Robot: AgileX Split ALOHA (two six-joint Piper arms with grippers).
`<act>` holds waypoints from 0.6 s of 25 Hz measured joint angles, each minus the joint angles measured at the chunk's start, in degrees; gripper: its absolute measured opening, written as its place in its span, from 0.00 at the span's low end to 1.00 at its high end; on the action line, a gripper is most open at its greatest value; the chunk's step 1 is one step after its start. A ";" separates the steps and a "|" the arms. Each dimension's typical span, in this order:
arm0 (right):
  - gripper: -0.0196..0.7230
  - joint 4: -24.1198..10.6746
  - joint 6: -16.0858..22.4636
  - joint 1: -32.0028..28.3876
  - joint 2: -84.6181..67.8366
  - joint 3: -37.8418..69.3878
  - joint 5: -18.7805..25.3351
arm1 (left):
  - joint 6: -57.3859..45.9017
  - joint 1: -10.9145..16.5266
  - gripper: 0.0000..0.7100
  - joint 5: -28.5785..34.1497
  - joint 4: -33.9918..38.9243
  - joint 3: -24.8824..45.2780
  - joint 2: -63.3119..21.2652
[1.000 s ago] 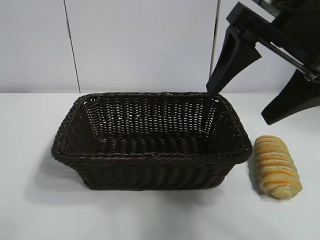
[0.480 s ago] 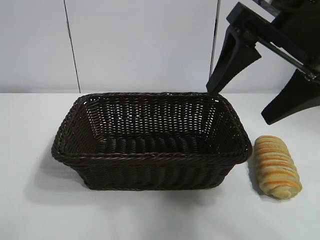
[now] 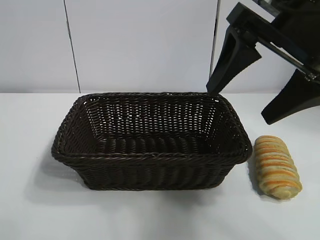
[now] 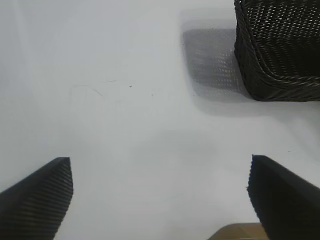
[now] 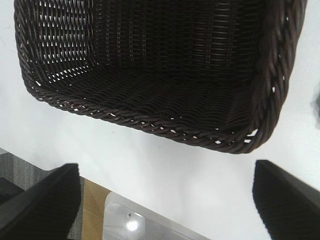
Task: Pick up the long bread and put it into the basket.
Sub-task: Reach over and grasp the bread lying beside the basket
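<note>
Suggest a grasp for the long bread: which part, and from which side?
Likely its middle, from above, jaws spanning the short width. The long bread lies flat on the table just right of the basket, apart from it. The open right gripper hangs nearest, above the basket's far right corner.

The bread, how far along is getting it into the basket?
Nothing is done yet: the bread lies on the table beside the basket, which holds nothing. Nothing is in hand: the right hand hangs open above and behind the bread, the left hand open too. The pick and the drop remain.
</note>
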 joint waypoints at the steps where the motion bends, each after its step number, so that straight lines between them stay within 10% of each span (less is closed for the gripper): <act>1: 0.92 -0.06 0.00 0.00 0.00 0.00 0.00 | 0.00 0.00 0.97 0.00 0.00 0.00 0.00; 15: 0.92 -1.02 -0.04 0.00 0.00 0.00 -1.15 | 0.00 0.10 0.97 0.00 -0.07 0.00 -6.29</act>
